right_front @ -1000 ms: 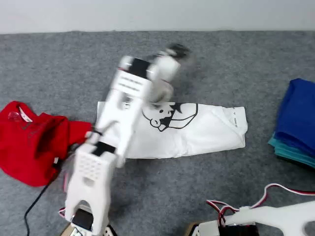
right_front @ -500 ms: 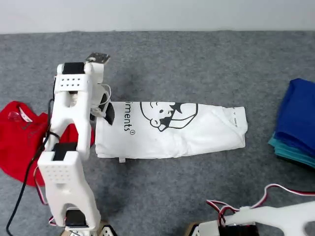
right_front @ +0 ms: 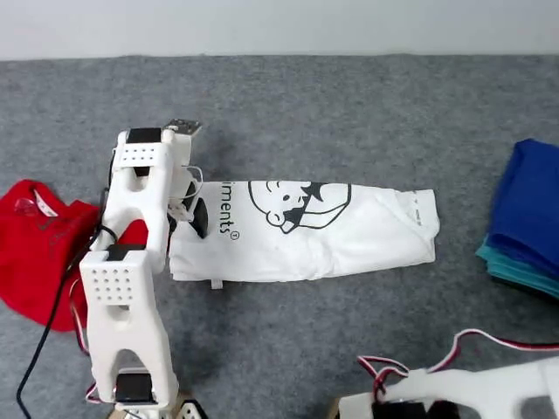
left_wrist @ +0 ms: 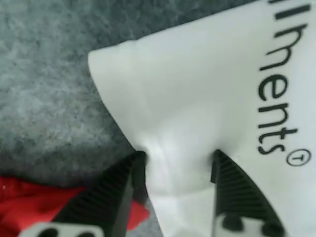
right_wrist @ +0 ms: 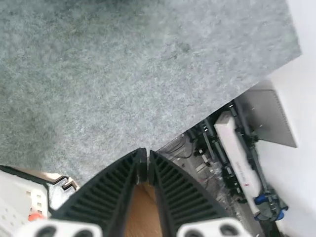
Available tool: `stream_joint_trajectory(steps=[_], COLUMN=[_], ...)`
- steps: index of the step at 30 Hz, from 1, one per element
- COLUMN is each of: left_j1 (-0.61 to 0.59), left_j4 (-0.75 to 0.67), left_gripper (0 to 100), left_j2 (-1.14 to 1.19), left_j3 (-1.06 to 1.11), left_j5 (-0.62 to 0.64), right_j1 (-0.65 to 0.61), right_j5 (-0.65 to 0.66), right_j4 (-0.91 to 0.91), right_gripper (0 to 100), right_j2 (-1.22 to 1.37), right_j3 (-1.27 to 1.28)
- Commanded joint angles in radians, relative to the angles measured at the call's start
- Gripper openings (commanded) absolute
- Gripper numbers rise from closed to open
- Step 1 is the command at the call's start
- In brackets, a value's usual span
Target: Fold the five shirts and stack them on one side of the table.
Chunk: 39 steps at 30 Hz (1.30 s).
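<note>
A white shirt point(right_front: 314, 237) with a black print lies folded into a long strip across the middle of the grey table. My left gripper point(right_front: 190, 216) is down at the strip's left end. In the left wrist view the left gripper point(left_wrist: 177, 160) is open, its two fingers straddling the white shirt point(left_wrist: 207, 84) near a corner, fabric bunched between them. A crumpled red shirt point(right_front: 39, 249) lies just left of that arm; the red shirt point(left_wrist: 29, 210) shows beside one finger. My right gripper point(right_wrist: 147, 154) is shut and empty above the table's near edge.
A stack of folded shirts point(right_front: 531, 205), blue on top with teal point(right_front: 511, 269) under it, sits at the right edge. The right arm point(right_front: 472, 393) lies low along the front right with red and white cables point(right_front: 410, 365). Bare grey felt point(right_front: 367, 113) stretches behind the white shirt.
The left arm swung from above the white shirt's middle to its left end and came down so that its fingers straddle the edge. The right arm shifted slightly.
</note>
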Motion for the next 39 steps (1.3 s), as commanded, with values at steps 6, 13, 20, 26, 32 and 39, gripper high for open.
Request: stream_joint_trajectory(steps=[6, 13, 20, 26, 32, 39], left_j1=[0.038, 0.058, 0.021, 0.031, 0.123, 0.29], left_j4=[0.023, 0.107, 0.15, 0.152, 0.152, 0.152], left_gripper=[1, 1, 1, 1, 1, 1], left_j2=[0.086, 0.034, -0.069, -0.199, -0.327, -0.428], left_j3=[-0.102, -0.194, -0.255, -0.24, -0.111, -0.013], left_j5=[-0.043, -0.06, -0.061, -0.089, -0.115, -0.11], right_j1=[-0.001, 0.008, 0.008, 0.004, 0.001, 0.001], right_j5=[0.008, 0.008, 0.008, 0.008, 0.008, 0.008], right_j4=[0.039, 0.039, 0.039, 0.039, 0.039, 0.039], right_gripper=[1.0, 1.0, 1.0, 1.0, 1.0, 1.0], right_j2=[-0.018, -0.024, -0.024, -0.024, -0.024, -0.024], right_j3=[-0.006, -0.006, -0.006, -0.006, -0.006, -0.006])
